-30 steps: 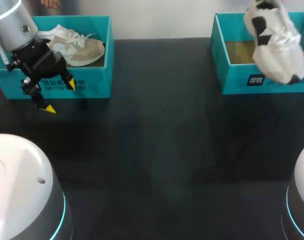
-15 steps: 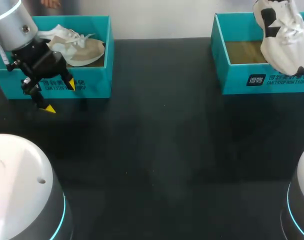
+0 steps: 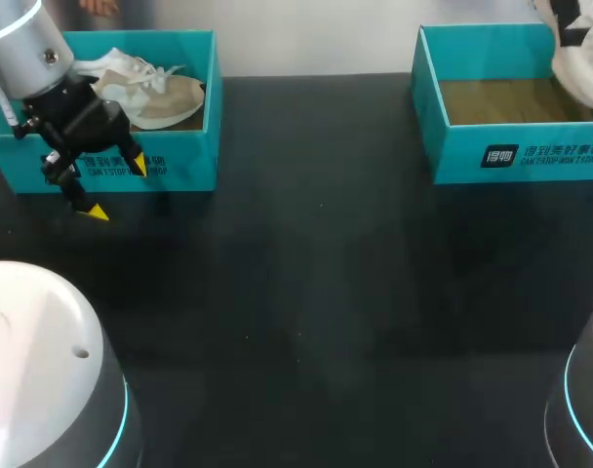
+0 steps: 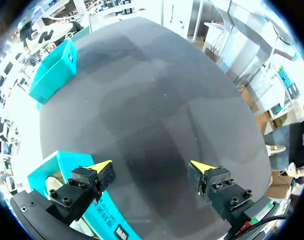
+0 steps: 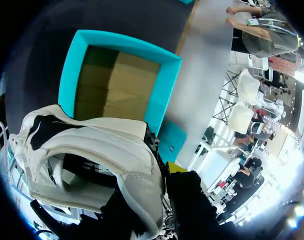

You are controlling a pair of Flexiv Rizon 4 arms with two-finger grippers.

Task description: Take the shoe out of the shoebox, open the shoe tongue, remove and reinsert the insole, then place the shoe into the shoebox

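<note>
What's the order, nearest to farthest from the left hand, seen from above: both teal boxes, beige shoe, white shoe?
From the left hand:
1. Left teal box, right beside it.
2. Beige shoe, inside that box.
3. Right teal box, across the table.
4. White shoe, far right edge.

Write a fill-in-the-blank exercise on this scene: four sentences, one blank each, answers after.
1. The right shoebox is ___ inside.
2. The right gripper holds a white shoe with ___ patches.
3. The left gripper, in front of the left shoebox, has its fingers ___.
4. The beige shoe lies in the ___ shoebox.

Answers: empty; black; open; left.
</note>
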